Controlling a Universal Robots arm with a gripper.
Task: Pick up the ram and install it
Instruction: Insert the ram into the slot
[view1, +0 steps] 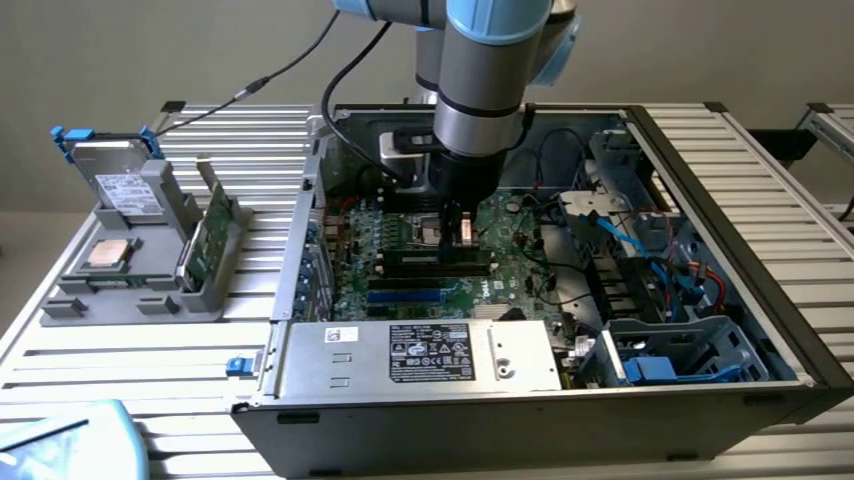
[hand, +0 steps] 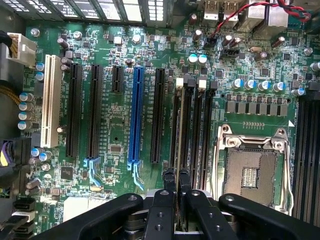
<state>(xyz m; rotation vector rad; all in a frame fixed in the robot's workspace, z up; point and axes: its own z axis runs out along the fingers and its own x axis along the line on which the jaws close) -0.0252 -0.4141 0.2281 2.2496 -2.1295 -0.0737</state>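
Pincer (hand: 177, 181) tight on the ram (hand: 179, 135) — edge-on; long axis along the memory slots (hand: 205, 135)

wall (view1: 160, 50): plain grey-beige | table (view1: 761, 180): slatted metal | light: even, soft

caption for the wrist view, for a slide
Gripper shut on the ram, held edge-on at the black memory slots beside the empty CPU socket on the green motherboard.

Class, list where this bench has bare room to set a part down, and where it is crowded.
Free: table slats this side of the grey holder; slats past the case on the exterior view's right. Crowded: motherboard around the gripper, cables.
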